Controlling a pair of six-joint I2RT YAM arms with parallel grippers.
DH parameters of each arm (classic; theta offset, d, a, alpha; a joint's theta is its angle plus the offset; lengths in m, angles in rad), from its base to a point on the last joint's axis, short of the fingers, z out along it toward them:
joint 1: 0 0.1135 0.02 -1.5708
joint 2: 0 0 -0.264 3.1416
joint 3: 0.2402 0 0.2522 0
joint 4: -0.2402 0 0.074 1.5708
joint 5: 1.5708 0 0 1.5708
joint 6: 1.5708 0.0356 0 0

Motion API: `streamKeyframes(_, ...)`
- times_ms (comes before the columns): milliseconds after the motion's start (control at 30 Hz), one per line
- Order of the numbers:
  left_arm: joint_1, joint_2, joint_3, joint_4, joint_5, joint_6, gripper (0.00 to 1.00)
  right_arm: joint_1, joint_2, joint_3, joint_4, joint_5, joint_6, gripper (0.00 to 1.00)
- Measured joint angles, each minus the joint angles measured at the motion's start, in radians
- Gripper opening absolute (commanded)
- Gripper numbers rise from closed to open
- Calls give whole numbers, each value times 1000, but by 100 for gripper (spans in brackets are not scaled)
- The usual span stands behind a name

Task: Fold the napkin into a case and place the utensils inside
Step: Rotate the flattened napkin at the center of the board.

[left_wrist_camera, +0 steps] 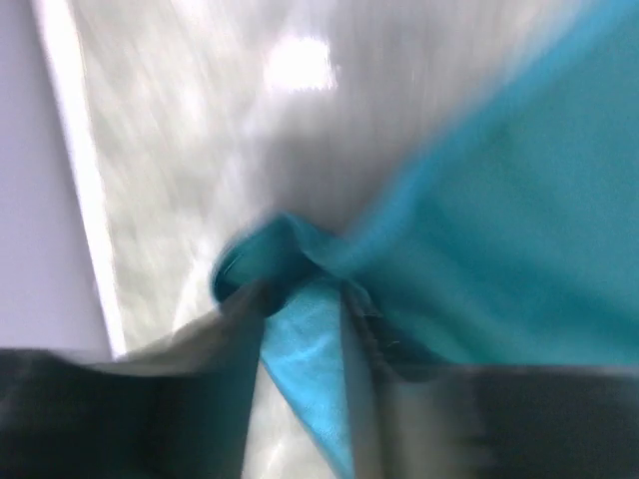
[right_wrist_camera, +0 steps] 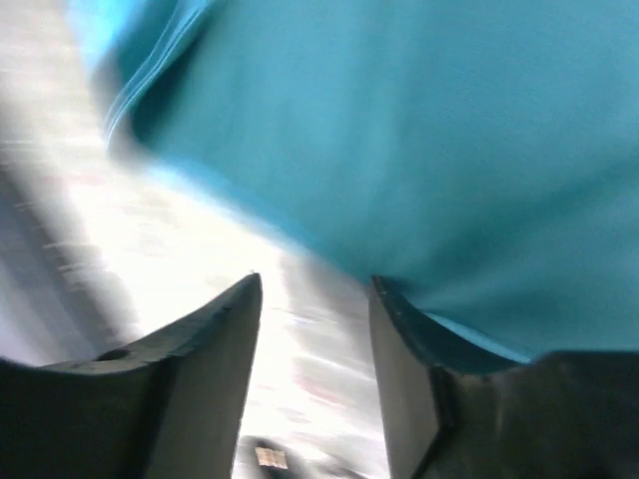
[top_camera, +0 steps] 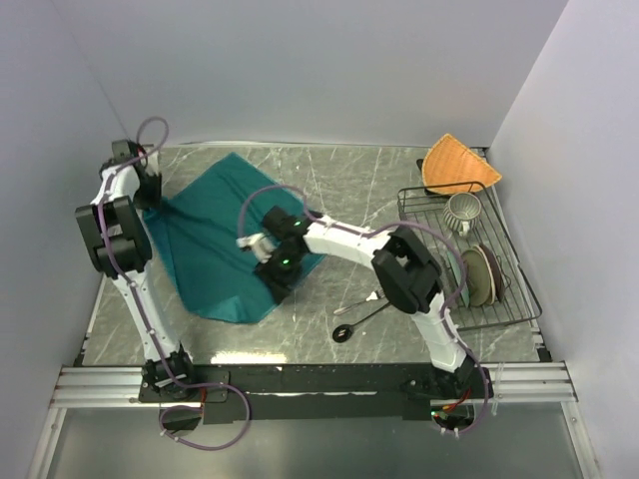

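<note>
- Left gripper (left_wrist_camera: 300, 294) is opening over a bunched corner of the napkin (top_camera: 215, 239), far left on the table (top_camera: 379, 190).
- Right gripper (right_wrist_camera: 315, 284) hovers at the napkin's right edge, fingers apart.
- Spoon (top_camera: 343, 333) lies just right of the napkin.

Grey marble-pattern glossy surface (top_camera: 379, 185), bright glare patch (left_wrist_camera: 300, 62) on it. Plain pale lavender-grey walls (top_camera: 300, 60) rear, L & R. Silver aluminium rail (top_camera: 100, 384) at near edge.

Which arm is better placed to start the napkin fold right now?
Left, likely: the left gripper is opening over a bunched corner of the napkin; the right gripper stands open at the cloth's edge, nothing between its fingers.
</note>
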State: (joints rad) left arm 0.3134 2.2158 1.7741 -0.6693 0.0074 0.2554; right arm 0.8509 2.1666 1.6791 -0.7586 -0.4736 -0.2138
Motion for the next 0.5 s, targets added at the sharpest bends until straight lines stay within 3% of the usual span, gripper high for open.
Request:
streamKeyframes(100,6,76,185,5,61,-41,73,76,8,74,-21,-161,37,66)
streamKeyframes(200,10,29,196,22,124,-66,74,38,-31,94,2,-239,77,66)
streamKeyframes(300,11,-89,86,37,183,-62,73,-81,-56,115,13,-204,99,61)
streamKeyframes(500,-4,-374,-258,12,304,-13,73,-266,-6,180,50,75,90,55)
